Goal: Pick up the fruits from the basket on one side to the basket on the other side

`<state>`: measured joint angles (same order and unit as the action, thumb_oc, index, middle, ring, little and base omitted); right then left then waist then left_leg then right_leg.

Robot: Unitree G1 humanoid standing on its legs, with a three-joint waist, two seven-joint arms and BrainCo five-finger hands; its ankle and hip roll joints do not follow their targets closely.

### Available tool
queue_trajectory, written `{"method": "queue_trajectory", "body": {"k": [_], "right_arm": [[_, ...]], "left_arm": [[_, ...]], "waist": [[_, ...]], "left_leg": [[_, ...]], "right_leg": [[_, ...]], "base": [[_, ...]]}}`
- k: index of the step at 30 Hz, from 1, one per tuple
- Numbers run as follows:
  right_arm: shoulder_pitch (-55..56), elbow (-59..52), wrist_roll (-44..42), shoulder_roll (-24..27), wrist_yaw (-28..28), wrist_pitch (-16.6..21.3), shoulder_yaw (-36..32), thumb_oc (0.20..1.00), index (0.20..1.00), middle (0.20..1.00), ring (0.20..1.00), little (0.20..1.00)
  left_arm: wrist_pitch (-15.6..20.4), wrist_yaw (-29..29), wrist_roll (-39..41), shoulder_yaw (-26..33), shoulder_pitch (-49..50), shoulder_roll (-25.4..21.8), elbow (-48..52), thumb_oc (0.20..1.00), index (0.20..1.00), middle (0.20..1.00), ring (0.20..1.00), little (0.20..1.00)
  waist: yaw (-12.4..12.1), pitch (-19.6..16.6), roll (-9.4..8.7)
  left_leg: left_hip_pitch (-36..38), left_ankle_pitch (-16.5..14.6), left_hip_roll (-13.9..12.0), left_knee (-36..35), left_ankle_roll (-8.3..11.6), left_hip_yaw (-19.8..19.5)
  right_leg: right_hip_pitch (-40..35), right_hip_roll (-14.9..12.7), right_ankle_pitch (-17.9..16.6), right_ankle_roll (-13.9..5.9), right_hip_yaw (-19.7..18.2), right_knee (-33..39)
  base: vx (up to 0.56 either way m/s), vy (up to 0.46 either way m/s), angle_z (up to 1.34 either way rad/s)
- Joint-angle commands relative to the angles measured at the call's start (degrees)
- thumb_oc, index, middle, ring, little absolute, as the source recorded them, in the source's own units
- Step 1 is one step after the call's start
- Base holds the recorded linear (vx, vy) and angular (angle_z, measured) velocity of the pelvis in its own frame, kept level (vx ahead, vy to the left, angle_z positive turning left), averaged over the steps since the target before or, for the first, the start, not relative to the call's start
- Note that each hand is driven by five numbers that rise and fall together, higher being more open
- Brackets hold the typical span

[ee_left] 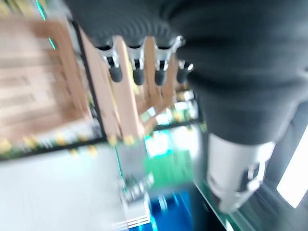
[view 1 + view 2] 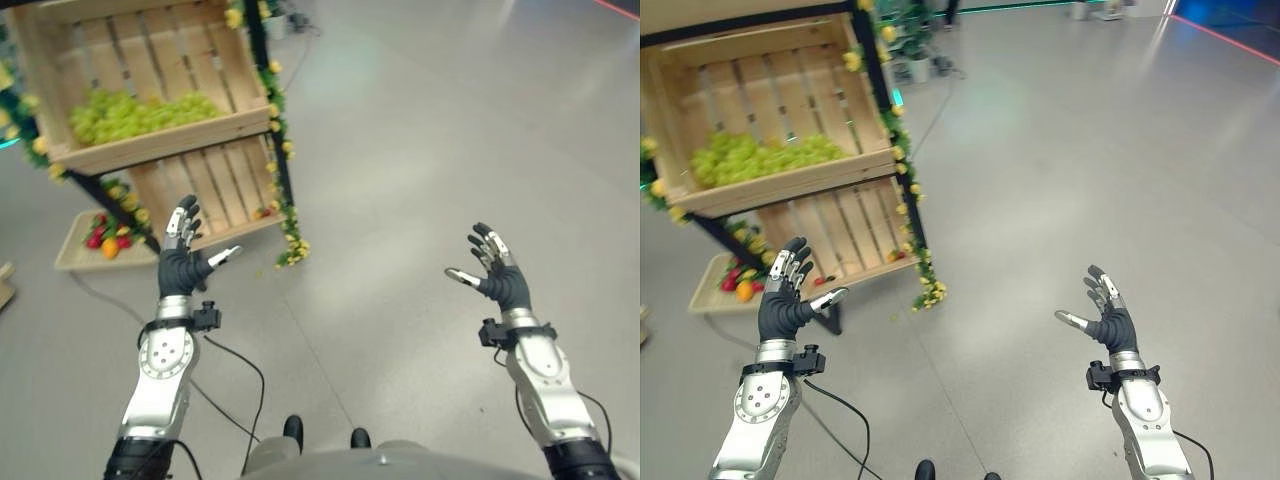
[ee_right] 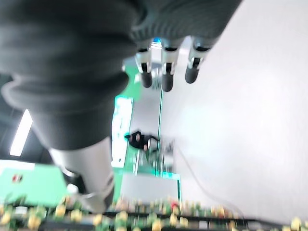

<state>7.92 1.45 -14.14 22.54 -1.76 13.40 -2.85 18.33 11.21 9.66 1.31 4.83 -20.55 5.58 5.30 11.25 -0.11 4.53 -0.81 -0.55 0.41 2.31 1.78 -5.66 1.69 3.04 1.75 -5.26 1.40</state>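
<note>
A pile of green grapes lies in the upper wooden crate of a tilted stand at the upper left. Below it a second slatted crate holds a few small red fruits along its lower edge. A low tray on the floor holds red and orange fruits. My left hand is open and empty, raised in front of the lower crate. Over bare floor to the right, my right hand is open and empty too.
The stand has a black frame trimmed with yellow flowers and leaves that trail down to the floor. Wide grey floor stretches to the right and behind.
</note>
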Motion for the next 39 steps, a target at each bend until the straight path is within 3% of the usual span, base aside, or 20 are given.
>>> {"method": "queue_trajectory", "body": {"k": [1, 6, 9, 10, 11, 12, 15, 22, 24, 25, 27, 28, 29, 32, 33, 34, 35, 36, 37, 39], "right_arm": [[0.11, -4.03, -0.95, 1.77, -0.31, 3.74, -3.59, 1.0, 1.0, 1.0, 1.0, 1.0], [-0.39, -4.27, -0.36, 2.74, -2.49, 4.33, -7.53, 1.0, 1.0, 1.0, 1.0, 1.0], [-1.15, -4.11, 0.43, 2.87, -3.22, 4.38, -8.39, 1.0, 1.0, 1.0, 1.0, 1.0], [-2.34, -4.42, 1.37, 2.95, -4.12, 4.46, -8.67, 1.0, 1.0, 1.0, 1.0, 1.0], [-3.66, -4.41, 2.09, 2.67, -5.26, 4.67, -8.85, 1.0, 1.0, 1.0, 1.0, 1.0], [-3.74, -4.21, 2.13, 2.57, -5.99, 4.86, -9.09, 1.0, 1.0, 1.0, 1.0, 1.0], [-3.01, -4.48, 2.94, 2.56, -6.04, 4.65, -9.92, 1.0, 1.0, 1.0, 1.0, 1.0], [0.11, -4.53, 2.85, 2.28, -6.35, 4.18, -13.31, 1.0, 1.0, 1.0, 1.0, 1.0], [0.14, -4.43, 1.27, 2.59, -6.31, 4.63, -13.04, 1.0, 1.0, 1.0, 1.0, 1.0], [0.14, -4.42, 1.26, 2.6, -6.29, 4.64, -13.08, 1.0, 1.0, 1.0, 1.0, 1.0], [-0.92, -4.45, 0.14, 3.27, -6.17, 4.8, -11.56, 1.0, 1.0, 1.0, 1.0, 1.0], [-2.35, -3.54, 0.2, 4.09, -5.57, 4.26, -8.99, 1.0, 1.0, 1.0, 1.0, 1.0], [-2.45, -3.36, 0.37, 4.26, -5.29, 4.0, -7.94, 1.0, 1.0, 1.0, 1.0, 1.0], [-1.89, -2.78, 0.04, 3.94, -4.22, 3.86, -7.24, 1.0, 1.0, 1.0, 1.0, 1.0], [-1.61, -1.86, 1.04, 3.71, -4.25, 4.14, -6.65, 1.0, 1.0, 1.0, 1.0, 1.0], [-1.7, -0.8, 1.5, 3.71, -4.17, 4.08, -5.61, 1.0, 1.0, 1.0, 1.0, 1.0], [-1.72, -0.74, 1.51, 3.7, -4.19, 4.13, -5.62, 1.0, 1.0, 1.0, 1.0, 1.0], [-2.4, -0.05, 1.73, 3.82, -3.84, 4.17, -4.45, 1.0, 1.0, 1.0, 1.0, 1.0], [-2.16, -0.73, 2.48, 4.43, -2.91, 4.12, -3.75, 1.0, 1.0, 1.0, 1.0, 1.0], [-1.52, -1.36, 2.5, 4.77, -1.3, 3.27, -4.21, 1.0, 1.0, 1.0, 1.0, 1.0]], "left_arm": [[4.45, -0.52, -1.18, 0.34, -1.38, -1.53, 1.04, 1.0, 1.0, 1.0, 1.0, 1.0], [4.81, -0.77, -0.78, -1.68, -3.14, -1.83, 0.79, 1.0, 1.0, 1.0, 1.0, 1.0], [5.0, -0.81, -0.83, -2.16, -4.0, -2.14, 0.49, 1.0, 1.0, 1.0, 1.0, 1.0], [4.92, -0.54, -1.11, -1.98, -4.84, -2.89, 0.84, 1.0, 1.0, 1.0, 1.0, 1.0], [5.04, -0.23, -1.84, -1.03, -4.74, -4.3, 2.0, 1.0, 1.0, 1.0, 1.0, 1.0], [5.15, 0.07, -2.28, -0.51, -4.66, -4.81, 2.72, 1.0, 1.0, 1.0, 1.0, 1.0], [4.91, -0.41, -2.64, 0.65, -3.67, -5.47, 3.27, 1.0, 1.0, 1.0, 1.0, 1.0], [3.98, -2.33, 0.06, -1.63, -6.01, -3.27, 1.15, 1.0, 1.0, 1.0, 1.0, 1.0], [2.91, -3.9, 1.54, -3.66, -6.87, -2.6, -0.25, 1.0, 1.0, 1.0, 1.0, 1.0], [2.93, -3.93, 1.57, -3.69, -6.92, -2.61, -0.28, 1.0, 1.0, 1.0, 1.0, 1.0], [2.41, -5.9, 4.26, -5.89, -7.77, -2.68, -0.8, 1.0, 1.0, 1.0, 1.0, 1.0], [1.91, -7.18, 4.27, -7.62, -7.86, -2.75, -0.55, 1.0, 1.0, 1.0, 1.0, 1.0], [1.51, -8.11, 5.13, -8.3, -7.78, -2.51, -0.5, 1.0, 1.0, 1.0, 1.0, 1.0], [2.23, -9.86, 6.83, -9.16, -7.73, -2.46, -0.84, 1.0, 1.0, 1.0, 1.0, 1.0], [2.3, -9.95, 6.96, -10.12, -7.96, -2.52, -1.53, 1.0, 1.0, 1.0, 1.0, 1.0], [2.09, -9.85, 6.05, -10.58, -7.52, -2.87, -1.36, 1.0, 1.0, 1.0, 1.0, 1.0], [2.08, -9.8, 6.01, -10.62, -7.51, -2.87, -1.34, 1.0, 1.0, 1.0, 1.0, 1.0], [2.09, -9.69, 5.1, -10.4, -6.98, -3.57, -1.02, 1.0, 1.0, 1.0, 1.0, 1.0], [2.58, -9.74, 4.42, -9.83, -6.79, -4.75, -0.43, 1.0, 1.0, 1.0, 1.0, 1.0], [2.62, -10.33, 4.59, -9.67, -7.03, -4.9, -0.64, 1.0, 1.0, 1.0, 1.0, 1.0]], "waist": [[2.3, -4.4, -0.98], [7.65, -3.63, 0.31], [8.37, -2.46, 0.67], [7.13, -1.38, 1.08], [3.83, -1.07, 1.84], [3.11, -1.13, 1.66], [2.43, -1.64, 0.35], [7.46, -2.9, -0.12], [7.25, -3.01, -0.07], [7.2, -2.88, 0.11], [6.01, -1.8, -0.57], [4.0, -1.32, -2.03], [2.93, -1.1, -1.76], [2.02, -1.15, -2.25], [0.51, -1.59, -1.95], [-1.44, -1.76, -1.67], [-1.46, -1.8, -1.8], [-2.85, -1.68, -1.67], [-2.38, -2.13, -1.16], [-2.18, -2.69, -0.99]], "left_leg": [[-6.73, -6.2, 0.73, 9.46, -1.43, 2.54], [-5.09, -9.1, 0.17, 9.21, -3.92, 12.03], [-5.1, -9.52, -0.24, 8.76, -4.33, 16.13], [-4.66, -9.96, -1.75, 8.86, -4.13, 19.92], [-4.11, -11.07, -4.76, 8.87, -3.05, 23.49], [-3.53, -10.93, -5.64, 9.11, -2.64, 26.02], [-1.9, -11.07, -6.74, 9.95, -2.01, 31.06], [0.73, -12.77, -11.21, 18.63, 0.05, 32.88], [-0.8, -2.78, -17.75, 32.71, 5.54, 29.49], [-0.9, -2.86, -18.16, 33.13, 5.78, 29.34], [-4.92, -0.89, -17.48, 42.14, 6.04, 21.55], [-9.9, -2.07, -7.96, 43.3, 3.17, 11.9], [-11.66, -3.39, -4.52, 39.95, 2.45, 7.87], [-13.29, -4.41, -3.38, 32.26, 0.72, 4.49], [-13.56, -5.16, -2.48, 22.78, 0.15, -2.59], [-14.09, -4.49, 1.92, 18.46, 0.19, -11.4], [-13.89, -4.01, 2.0, 17.85, 0.21, -11.39], [-13.31, -3.19, 4.52, 16.07, 0.53, -19.13], [-13.14, -1.49, 4.02, 12.98, 1.69, -21.59], [-11.33, -2.7, 3.77, 11.74, 1.07, -18.64]], "right_leg": [[1.39, -2.68, 1.94, -6.18, 0.73, -0.77], [7.08, -2.41, 0.88, -9.49, -8.83, -4.33], [10.22, -2.5, -0.21, -10.91, -11.01, -5.34], [12.92, -4.49, -0.71, -11.29, -5.88, -5.46], [13.9, -9.74, 0.39, -10.56, 11.06, -5.88], [14.08, -12.0, 0.25, -9.92, 19.24, -6.39], [13.5, -15.91, -0.94, -9.11, 32.05, -7.73], [13.86, -11.91, 1.35, -8.08, 27.66, -9.79], [8.33, -4.66, 3.89, -4.32, 23.88, -5.69], [8.15, -4.31, 3.84, -4.16, 23.92, -5.48], [5.32, -1.57, 3.99, -2.12, 19.62, -2.64], [4.9, -1.74, 2.3, -1.52, 14.91, -1.35], [4.13, -0.95, 1.99, -2.01, 12.8, -1.22], [3.26, -1.38, 1.45, -3.31, 9.54, -0.91], [2.73, -0.99, 2.16, -4.24, 6.03, -1.56], [2.26, -0.02, 2.39, -4.55, 2.71, -1.8], [2.33, -0.15, 2.28, -4.55, 2.71, -1.78], [2.02, 0.89, 2.43, -4.46, -0.97, -2.52], [1.84, 1.85, 2.85, -5.35, -4.27, -2.92], [1.84, 1.2, 3.06, -6.06, -6.63, -3.75]], "base": [[-0.04, 0.099, -1.16], [-0.04, 0.132, -1.25], [-0.13, 0.071, -1.28], [-0.06, -0.132, -1.64], [-0.05, -0.203, -1.95], [0.02, -0.236, -2.25], [0.02, -0.146, -1.79], [0.19, -0.274, -0.57], [0.29, -0.498, -0.97], [0.24, -0.359, -1.14], [0.12, -0.173, -0.96], [0.02, 0.005, -0.88], [0.1, 0.023, -2.03], [0.19, 0.06, -1.48], [0.31, 0.144, -0.86], [0.31, 0.142, -1.17], [0.22, 0.087, -0.99], [0.21, 0.154, -1.76], [0.27, 0.234, -2.44], [0.21, 0.289, -2.29]]}}
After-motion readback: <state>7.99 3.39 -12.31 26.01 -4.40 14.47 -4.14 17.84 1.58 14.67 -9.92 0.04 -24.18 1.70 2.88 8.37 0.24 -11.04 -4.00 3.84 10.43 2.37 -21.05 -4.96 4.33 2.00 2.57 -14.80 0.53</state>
